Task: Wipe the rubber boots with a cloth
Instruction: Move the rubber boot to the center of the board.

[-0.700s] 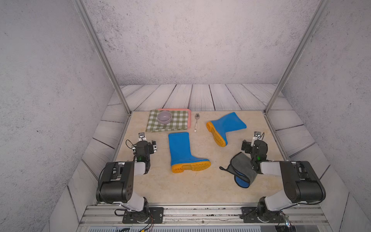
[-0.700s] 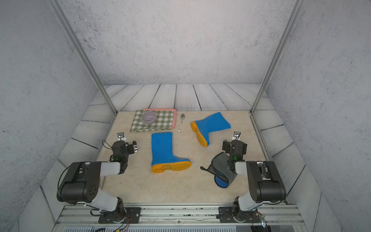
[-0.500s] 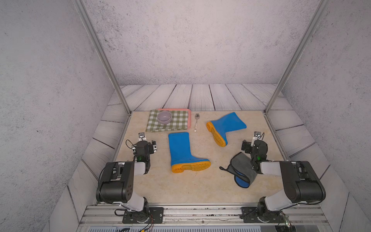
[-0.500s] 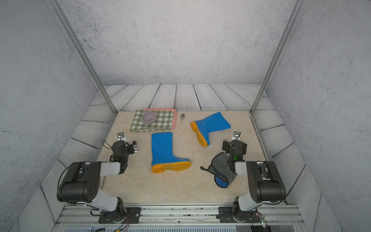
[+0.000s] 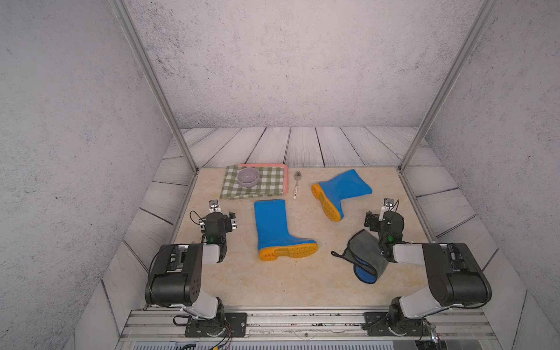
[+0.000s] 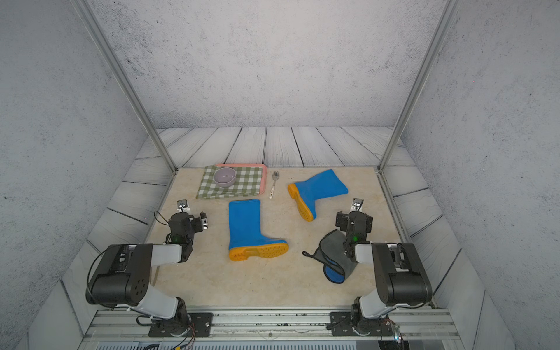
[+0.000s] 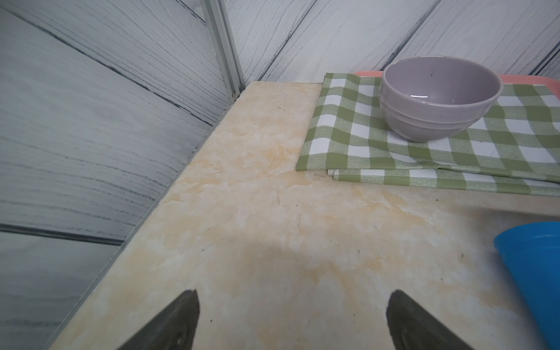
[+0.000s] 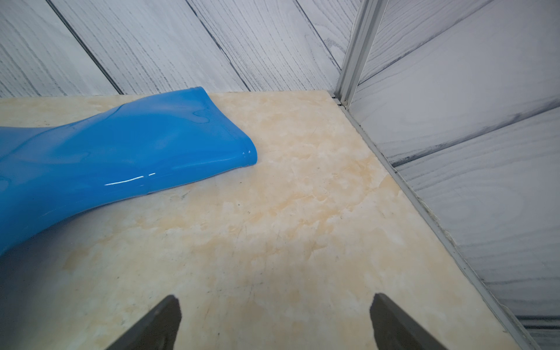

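Both rubber boots lie on their sides on the beige tabletop. The nearer boot (image 5: pixel 272 225) (image 6: pixel 245 225) lies mid-table with its yellow sole toward the front. The farther boot (image 5: pixel 344 188) (image 6: pixel 318 188) (image 8: pixel 121 151) lies back right. The dark grey cloth (image 5: pixel 365 253) (image 6: pixel 331 253), its blue side showing at the near end, lies crumpled beside the right arm. My left gripper (image 5: pixel 216 219) (image 7: pixel 293 295) is open over bare table, left of the nearer boot's shaft (image 7: pixel 530 266). Open and empty as well, my right gripper (image 5: pixel 383 218) (image 8: pixel 275 298) hovers just beyond the cloth.
A green-and-white checked cloth (image 5: pixel 253 188) (image 7: pixel 424 151) covers a pink tray (image 5: pixel 285 178) at the back left, with a lilac bowl (image 5: pixel 248 176) (image 7: pixel 439 97) on it. A spoon (image 5: pixel 297 185) lies between the tray and the farther boot. Metal posts and panelled walls border the table.
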Tool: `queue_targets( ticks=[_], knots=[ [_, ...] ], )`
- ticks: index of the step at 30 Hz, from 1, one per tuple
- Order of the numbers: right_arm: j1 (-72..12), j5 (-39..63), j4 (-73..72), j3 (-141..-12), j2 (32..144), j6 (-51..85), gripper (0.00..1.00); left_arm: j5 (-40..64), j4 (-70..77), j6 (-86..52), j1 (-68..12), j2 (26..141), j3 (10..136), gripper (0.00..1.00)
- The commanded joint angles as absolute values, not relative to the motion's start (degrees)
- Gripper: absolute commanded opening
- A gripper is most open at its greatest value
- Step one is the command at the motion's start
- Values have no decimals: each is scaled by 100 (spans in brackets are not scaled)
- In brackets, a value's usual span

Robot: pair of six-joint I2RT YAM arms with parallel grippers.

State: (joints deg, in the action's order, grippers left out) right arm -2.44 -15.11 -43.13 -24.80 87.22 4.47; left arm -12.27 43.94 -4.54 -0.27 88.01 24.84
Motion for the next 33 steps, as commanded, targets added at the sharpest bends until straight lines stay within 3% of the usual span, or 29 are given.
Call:
queue_targets(
  ticks=[1,6,10,13,17,23,28,33],
  knots=[
    [-244,-1485,-4273,-2558,8770,502,99,-1266,4428,-464,-29,8697,2531,99],
    [-246,-1485,-4289,-2549,8763,501,99,-1019,4218,-285,-48,8548,2669,99],
    [-255,-1613,-4139,-2619,8701,547,99,-1014,2340,-197,-95,7831,3391,99],
    [-270,-1816,-2894,-3049,8241,673,99,-931,977,-561,-88,7530,4078,99],
    [-297,-2018,-566,-4039,7774,1353,99,-7,31,-1179,-93,7702,4726,99],
    [-422,-1375,609,-4179,6673,1932,99,1610,-1867,-1816,-75,8799,6047,94],
    [-457,-399,1743,-4518,6143,2123,99,2890,-2316,-2350,-71,9487,6328,86],
    [-501,352,2419,-4639,5845,2266,99,3651,-1941,-3007,-76,9547,5846,85]
  ],
)
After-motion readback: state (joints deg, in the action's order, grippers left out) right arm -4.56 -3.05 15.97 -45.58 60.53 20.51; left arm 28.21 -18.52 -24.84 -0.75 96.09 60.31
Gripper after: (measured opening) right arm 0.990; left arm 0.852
